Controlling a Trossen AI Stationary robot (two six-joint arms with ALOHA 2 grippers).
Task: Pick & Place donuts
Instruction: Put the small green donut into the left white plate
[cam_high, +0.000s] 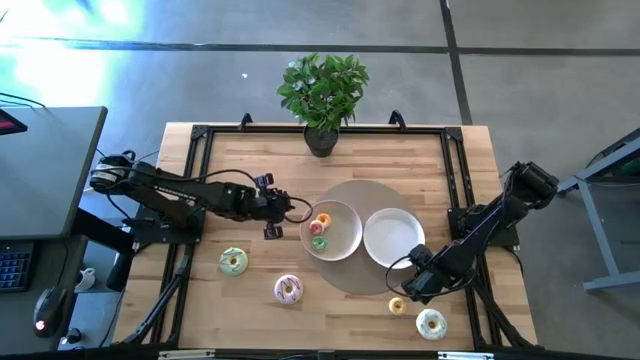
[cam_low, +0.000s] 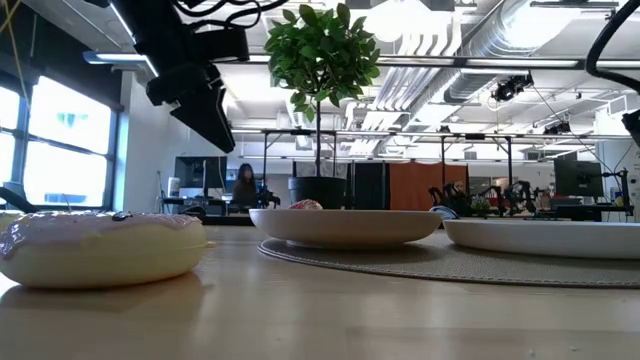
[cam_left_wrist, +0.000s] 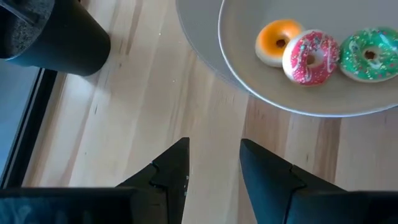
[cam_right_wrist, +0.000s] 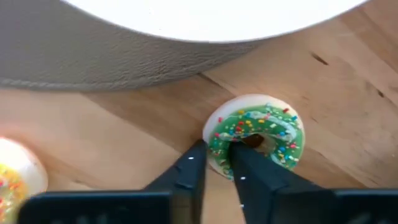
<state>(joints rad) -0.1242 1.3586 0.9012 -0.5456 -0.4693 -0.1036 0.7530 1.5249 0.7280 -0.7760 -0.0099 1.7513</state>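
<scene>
Three small donuts, orange (cam_left_wrist: 279, 42), pink (cam_left_wrist: 311, 56) and green (cam_left_wrist: 371, 54), lie in the left white plate (cam_high: 345, 243). The right plate (cam_high: 393, 238) holds nothing. Both plates sit on a round grey mat (cam_high: 345, 278). My left gripper (cam_left_wrist: 214, 152) hovers open over bare wood beside the left plate. My right gripper (cam_right_wrist: 216, 163) is shut on a small green sprinkled donut (cam_right_wrist: 258, 137) on the wood near the mat's near edge. More donuts lie flat on the table: green-white (cam_high: 233, 261), pink (cam_high: 288, 289) and yellow-white (cam_high: 431, 323). My right gripper pinches the green donut's ring on the side nearest the fingers (cam_right_wrist: 219, 149). One finger (cam_right_wrist: 193, 168) is outside the rim and the other (cam_right_wrist: 245, 171) reaches to the hole. The fingers come from above, almost straight down. The donut lies flat; whether it is lifted off the wood, I cannot tell.
A potted plant (cam_high: 322, 95) stands at the table's far edge. A black frame (cam_high: 200, 140) runs along the table's sides. In the low view the pink donut (cam_low: 100, 245) sits close to the camera. A person sits far off in the room (cam_low: 245, 185).
</scene>
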